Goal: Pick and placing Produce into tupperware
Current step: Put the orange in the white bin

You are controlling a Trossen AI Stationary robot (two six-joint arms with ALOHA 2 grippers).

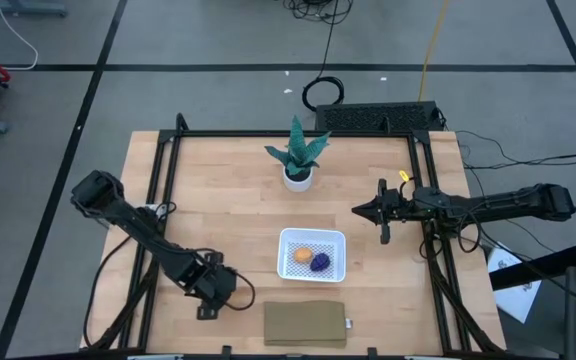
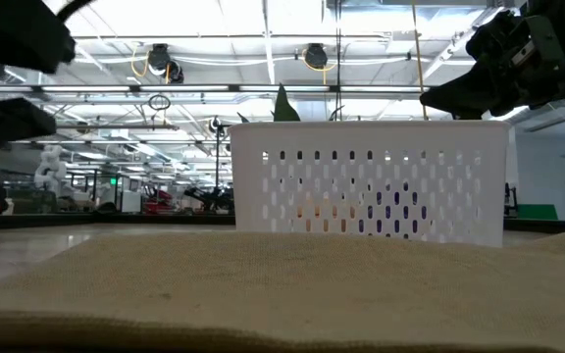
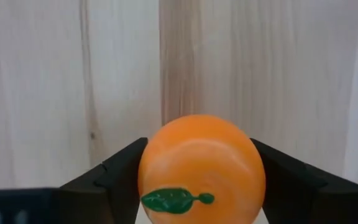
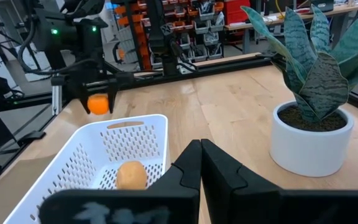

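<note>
The bright orange round fruit (image 3: pixel 201 155) with a green leaf mark sits between the fingers of my left gripper (image 1: pixel 211 287), over the table's near left part. In the right wrist view this orange fruit (image 4: pixel 98 104) hangs under the left gripper beyond the tupperware. The white mesh tupperware (image 1: pixel 313 238) stands at the table's middle. Inside it lie the tan oval fruit (image 1: pixel 301 256) and the dark purple fruit (image 1: pixel 320 262). My right gripper (image 1: pixel 373 212) is shut and hovers to the right of the tupperware, touching nothing. My left gripper pinches the orange fruit between its two fingers (image 3: pixel 120 174), one on each side of the ball at its widest part (image 3: pixel 151 168). The fingers come from above, pointing down. The right wrist view shows the fruit raised off the wood.
A green potted plant (image 1: pixel 298 160) in a white pot stands beyond the tupperware, toward the far edge. A flat olive-brown pad (image 1: pixel 305 323) lies at the near edge, just before the tupperware. Black frame rails (image 1: pixel 153 190) run along the table's sides. Bare wood lies left of the tupperware.
</note>
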